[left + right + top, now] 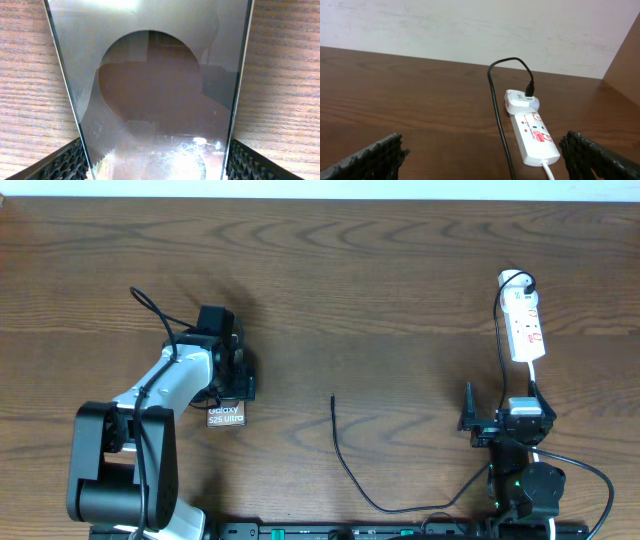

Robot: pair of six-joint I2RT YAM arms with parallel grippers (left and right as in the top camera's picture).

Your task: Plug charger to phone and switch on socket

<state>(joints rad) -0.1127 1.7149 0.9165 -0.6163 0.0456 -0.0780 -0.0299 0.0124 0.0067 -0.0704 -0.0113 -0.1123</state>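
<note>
The phone [225,417] lies on the wooden table at the left, with white "Galaxy" lettering on its near end. My left gripper [228,375] sits over it. In the left wrist view the glossy phone [150,75] fills the frame, and my left gripper [154,165] has a finger pad against each long edge. The charger's black plug tip [333,397] lies free mid-table, and its cable curves toward the front right. The socket [525,320] lies at the right with a white adapter in its far end. My right gripper [503,412] is open and empty just short of the socket [532,135].
The black charger cable [495,100] runs from the white adapter [522,100] toward my right gripper, left of the strip. The strip's white cord [549,170] leaves its near end. A pale wall stands behind the table's far edge.
</note>
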